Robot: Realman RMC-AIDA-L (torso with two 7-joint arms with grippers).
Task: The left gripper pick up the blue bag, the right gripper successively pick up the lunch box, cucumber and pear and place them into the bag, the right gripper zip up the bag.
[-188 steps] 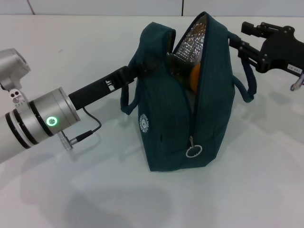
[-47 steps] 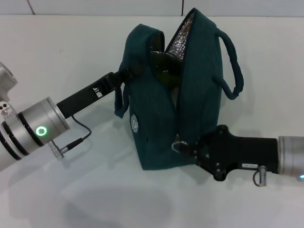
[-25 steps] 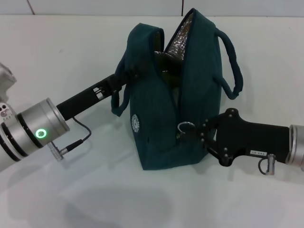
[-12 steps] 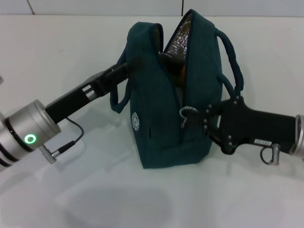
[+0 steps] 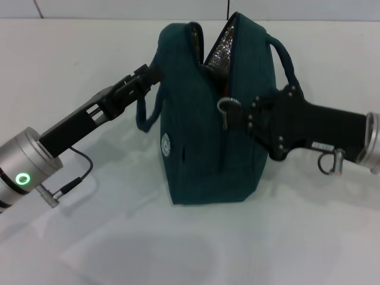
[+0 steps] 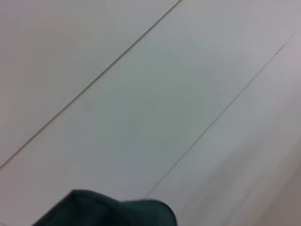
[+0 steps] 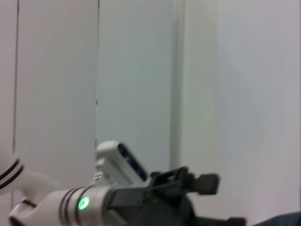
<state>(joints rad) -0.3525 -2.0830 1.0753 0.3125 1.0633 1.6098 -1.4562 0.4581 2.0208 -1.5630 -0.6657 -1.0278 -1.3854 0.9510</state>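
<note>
Head view: right gripper [image 5: 237, 116] jaws clamp zipper pull [image 5: 225, 107] (left gripper [image 5: 151, 71] open beside blue bag [image 5: 202, 148]).

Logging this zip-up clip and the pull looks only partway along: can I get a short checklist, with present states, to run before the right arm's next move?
1. Right gripper on the zipper pull ring: ok, the ring sits right at its tip, and the jaws are closed on it.
2. Left gripper bracing the blue bag at the handle side: not ok, its jaws are open.
3. Bag upright on the table: ok.
4. Zip fully closed: not ok, the silver lining shows through the open top.
5. Contents clear of the zip track: cannot tell, the interior is mostly hidden.
</note>
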